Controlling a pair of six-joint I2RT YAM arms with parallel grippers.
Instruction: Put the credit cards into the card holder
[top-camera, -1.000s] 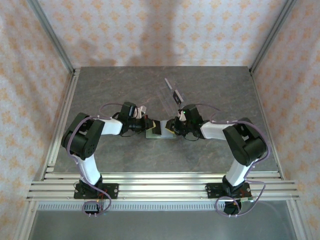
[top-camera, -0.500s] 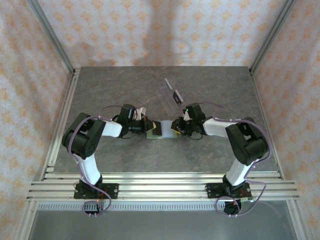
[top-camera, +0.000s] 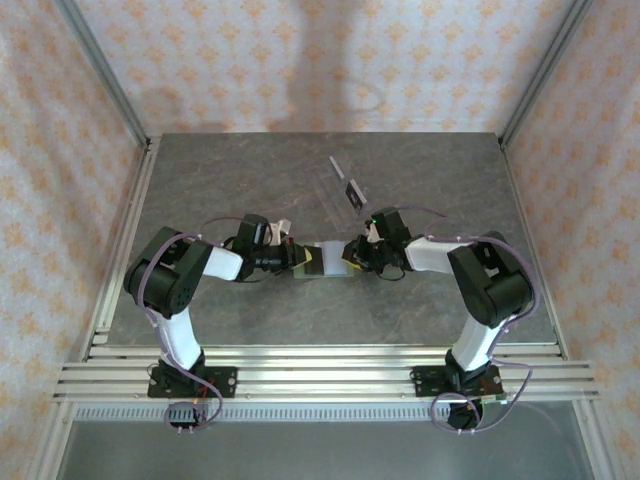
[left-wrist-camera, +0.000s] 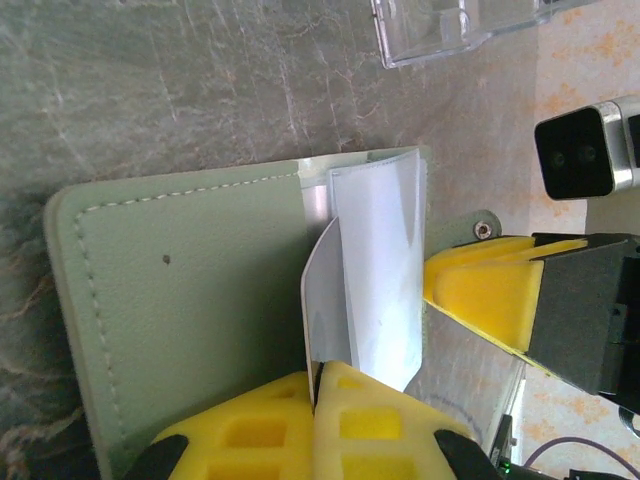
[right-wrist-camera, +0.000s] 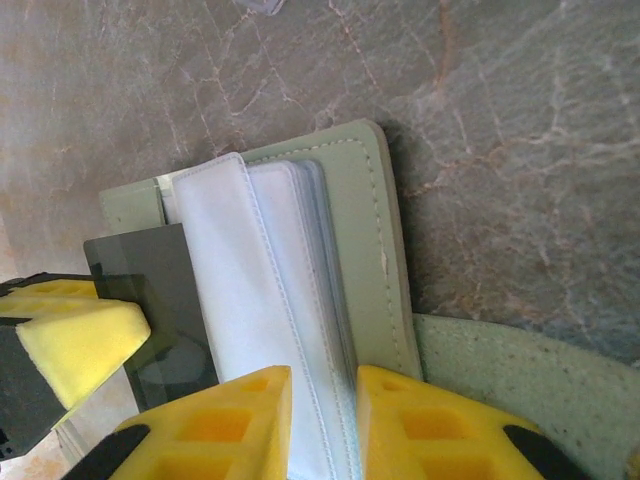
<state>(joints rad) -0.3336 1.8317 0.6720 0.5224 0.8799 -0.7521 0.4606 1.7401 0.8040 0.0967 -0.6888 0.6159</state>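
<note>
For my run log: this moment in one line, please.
left gripper: shut on credit card | right gripper: part open at card holder | card mostly outside

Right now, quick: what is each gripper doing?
Left gripper: jaws shut on a credit card.
Right gripper: jaws part open at the card holder.
</note>
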